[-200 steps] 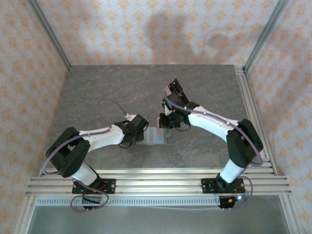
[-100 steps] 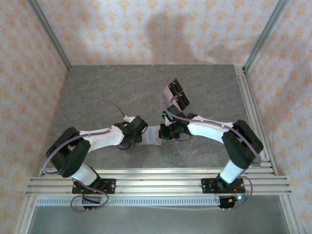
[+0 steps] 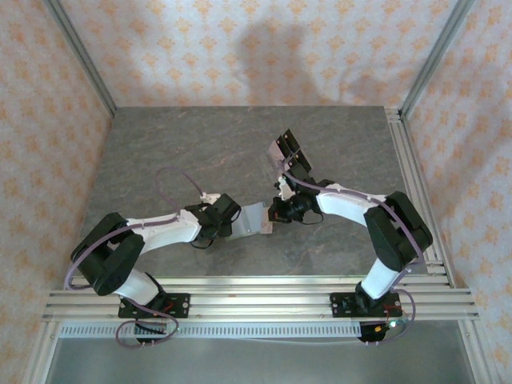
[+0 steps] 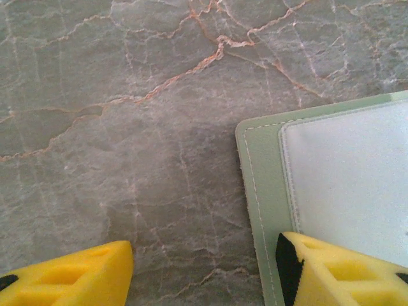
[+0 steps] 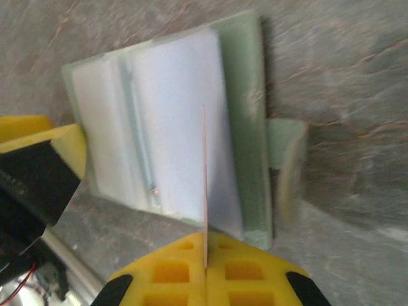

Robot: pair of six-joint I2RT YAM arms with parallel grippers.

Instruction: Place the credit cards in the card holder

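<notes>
Currently we list: card holder [image 3: 254, 220], open on the desk [image 3: 176, 152], pale inside up; left pincer [image 4: 204, 271], wide, one finger on its corner; right pincer [image 5: 205, 271], clamped on a credit card [image 5: 204, 185] held edge-on above the pocket, which we should enter square to the slot; spare cards [image 3: 290, 156] beyond, room all round.

card holder [image 3: 253, 219] on table [image 3: 176, 152], credit cards [image 3: 286, 149] behind, to its right

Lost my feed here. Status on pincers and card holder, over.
Left pincer open, one finger over card holder corner. Right pincer shut on a card, edge-on above open holder. Spare cards beyond. No obstruction seen.
</notes>
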